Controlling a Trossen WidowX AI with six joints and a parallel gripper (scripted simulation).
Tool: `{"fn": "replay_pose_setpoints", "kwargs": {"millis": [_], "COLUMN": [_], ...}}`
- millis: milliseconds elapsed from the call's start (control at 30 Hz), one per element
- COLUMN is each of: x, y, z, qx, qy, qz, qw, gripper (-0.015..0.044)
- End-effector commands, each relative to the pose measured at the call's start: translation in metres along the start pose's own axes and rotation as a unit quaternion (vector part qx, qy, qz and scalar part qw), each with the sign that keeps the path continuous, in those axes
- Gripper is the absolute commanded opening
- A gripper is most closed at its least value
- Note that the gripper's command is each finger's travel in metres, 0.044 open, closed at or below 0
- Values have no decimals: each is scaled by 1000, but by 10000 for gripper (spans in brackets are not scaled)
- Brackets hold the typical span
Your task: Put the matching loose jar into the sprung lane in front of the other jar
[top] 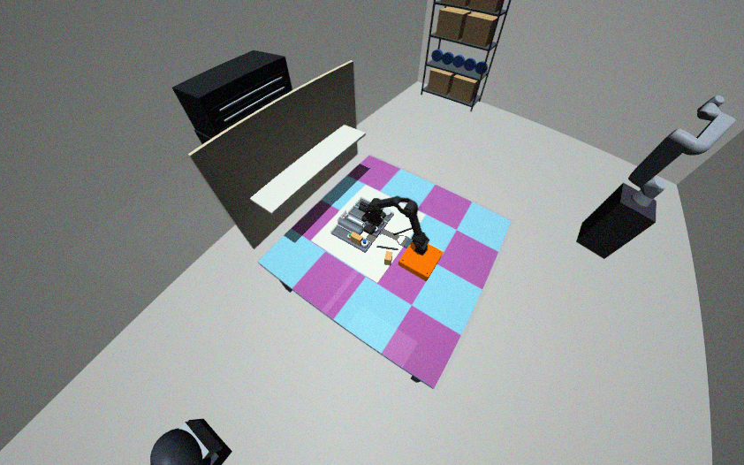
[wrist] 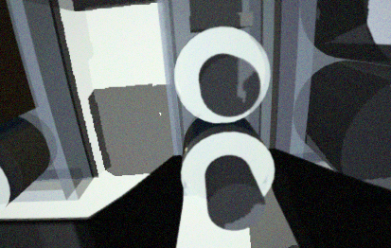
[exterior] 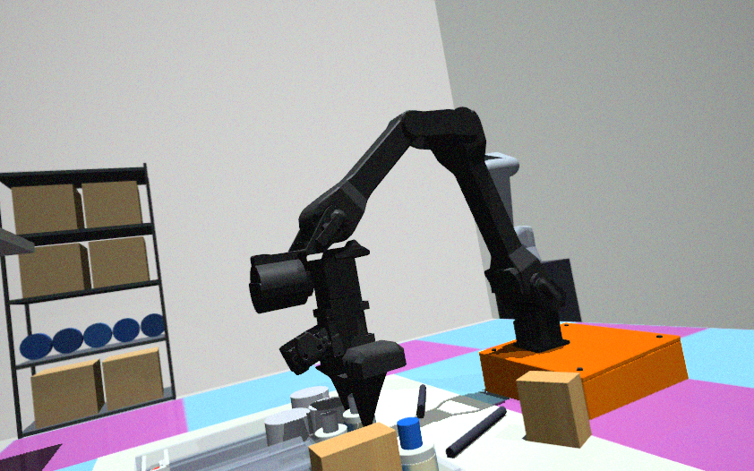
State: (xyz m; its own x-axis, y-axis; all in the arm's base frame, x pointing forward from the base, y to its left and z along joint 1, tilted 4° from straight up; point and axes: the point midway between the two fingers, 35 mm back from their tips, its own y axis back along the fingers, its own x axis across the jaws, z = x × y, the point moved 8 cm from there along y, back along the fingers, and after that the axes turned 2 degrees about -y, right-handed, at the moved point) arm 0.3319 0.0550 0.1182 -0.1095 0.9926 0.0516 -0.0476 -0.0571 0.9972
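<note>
We see black parallel-jaw gripper [wrist: 228, 199] clamped on white grey-lidded jar [wrist: 227, 176], lower centre, matching white jar [wrist: 222, 73] just above.

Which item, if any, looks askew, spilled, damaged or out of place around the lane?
Nothing stands out. The end effector grips a white jar in line with the matching jar ahead in the lane. Both show round rims, neither plainly tipped, and no spill or damage is visible.
</note>
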Motion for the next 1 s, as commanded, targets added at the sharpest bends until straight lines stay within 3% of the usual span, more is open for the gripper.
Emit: {"fn": "replay_pose_setpoints", "kwargs": {"millis": [0, 967], "x": [0, 0], "y": [-1, -9], "z": [3, 1], "qx": [-9, -8], "qy": [-2, -2], "qz": [3, 3], "qw": [1000, 1000], "gripper": [0, 0]}}
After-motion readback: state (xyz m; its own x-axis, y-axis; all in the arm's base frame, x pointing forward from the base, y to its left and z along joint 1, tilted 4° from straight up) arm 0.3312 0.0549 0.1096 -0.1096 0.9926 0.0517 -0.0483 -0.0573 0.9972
